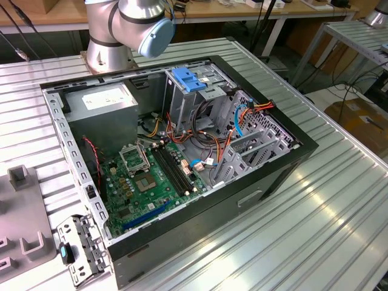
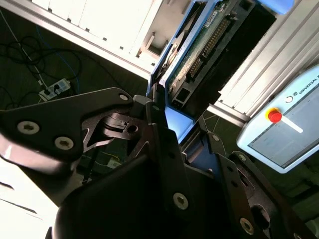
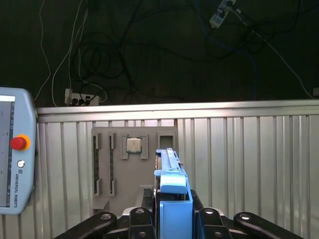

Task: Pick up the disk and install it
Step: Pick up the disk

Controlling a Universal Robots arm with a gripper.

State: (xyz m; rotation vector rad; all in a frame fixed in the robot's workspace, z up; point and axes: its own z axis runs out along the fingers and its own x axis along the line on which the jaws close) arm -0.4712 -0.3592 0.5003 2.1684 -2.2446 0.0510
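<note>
The disk [image 3: 172, 191] sits edge-on between my gripper's black fingers [image 3: 142, 219], its bright blue carrier rail facing the first wrist view. In the second wrist view the disk [image 2: 199, 55] reaches away from the gripper [image 2: 177, 124], showing its green circuit board and connector inside the blue frame. The gripper [image 3: 173, 221] is shut on the disk near one end. Beyond the held disk lies a grey fixture tray [image 3: 107, 169] on the ribbed metal table. In the exterior view the open computer case [image 1: 291, 160] lies on its side, with a metal drive cage [image 1: 182, 106] topped by a blue latch.
The arm's base [image 1: 106, 45] stands behind the case. A teach pendant [image 3: 15, 154] with a red button lies on the table. A grey fixture [image 1: 24, 212] and a loose metal bracket [image 1: 82, 248] sit at the exterior view's left. Loose cables run inside the case.
</note>
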